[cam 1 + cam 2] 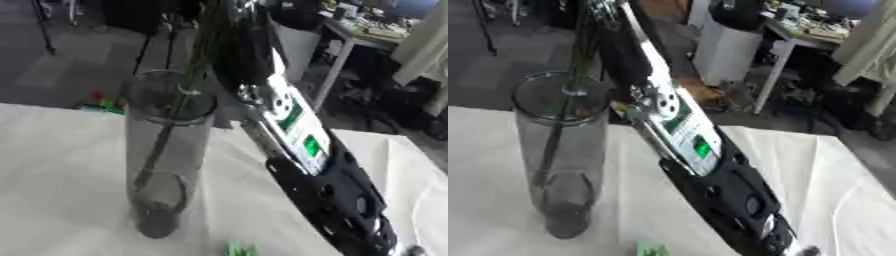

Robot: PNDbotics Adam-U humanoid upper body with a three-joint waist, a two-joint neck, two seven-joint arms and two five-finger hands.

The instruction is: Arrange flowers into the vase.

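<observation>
One clear vase [166, 160] stands upright on the white table [52, 175], green stems [579, 45] dropping through its mouth. Right arm [702, 165] reaches up past it; hand state cannot tell. Green labels unreadable. Left eye view alone shows red-green bits [101, 102] behind.

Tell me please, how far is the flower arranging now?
Partly done, it seems. Green stems already pass through the mouth of the clear glass vase, reaching toward its bottom. The right arm stretches up past the vase; its hand is only partly in view, so whether it holds the stems cannot be told. A green piece lies at the table's near edge, possibly left to place.
</observation>
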